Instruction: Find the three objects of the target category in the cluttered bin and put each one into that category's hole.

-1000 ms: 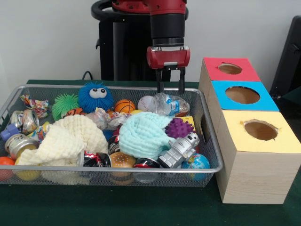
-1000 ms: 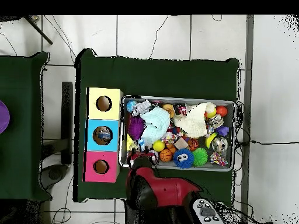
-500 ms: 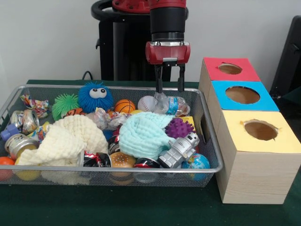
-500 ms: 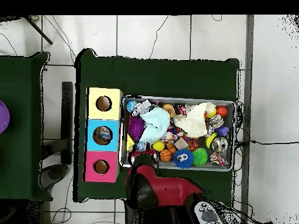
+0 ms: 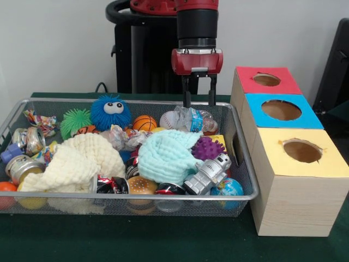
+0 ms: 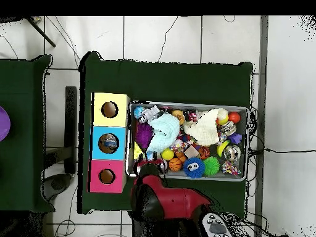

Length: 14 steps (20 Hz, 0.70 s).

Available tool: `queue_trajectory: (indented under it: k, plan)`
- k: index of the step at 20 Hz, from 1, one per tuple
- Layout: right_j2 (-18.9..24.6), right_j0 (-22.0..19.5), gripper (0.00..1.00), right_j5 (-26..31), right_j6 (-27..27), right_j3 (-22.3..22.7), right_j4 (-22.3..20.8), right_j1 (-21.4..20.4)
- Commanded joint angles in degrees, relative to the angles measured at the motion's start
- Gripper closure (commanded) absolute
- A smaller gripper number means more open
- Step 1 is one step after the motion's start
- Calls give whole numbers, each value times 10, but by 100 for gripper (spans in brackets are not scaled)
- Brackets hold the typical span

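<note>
My gripper hangs open over the back right corner of the wire bin. Its fingertips hover just above a crushed clear plastic bottle, and nothing sits between them. A baseball and a small basketball lie left of the bottle. Beside the bin stand three boxes with round holes: red, blue and yellow. From overhead, the red arm hides the gripper at the bin's lower left corner. Something lies inside the blue box's hole.
The bin is packed: a blue furry ball, green spiky ball, purple spiky ball, mint cloth, cream cloth, silver toy robot, globe ball, and cans at the left.
The gripper has risen slightly and drifted a little to the right, staying open. The bottle has shifted slightly; the bin's other contents have not moved.
</note>
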Motion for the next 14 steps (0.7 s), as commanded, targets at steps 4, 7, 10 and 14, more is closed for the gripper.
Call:
queue_trajectory:
  k: [4,7,10,14]
  plan:
    - [-19,24,0,-74,147,-20,49,74]
    - [-39,35,0,-89,142,-27,57,97]
    - [-45,35,0,-101,142,-33,59,115]
    - [-39,23,0,-95,144,-29,59,117]
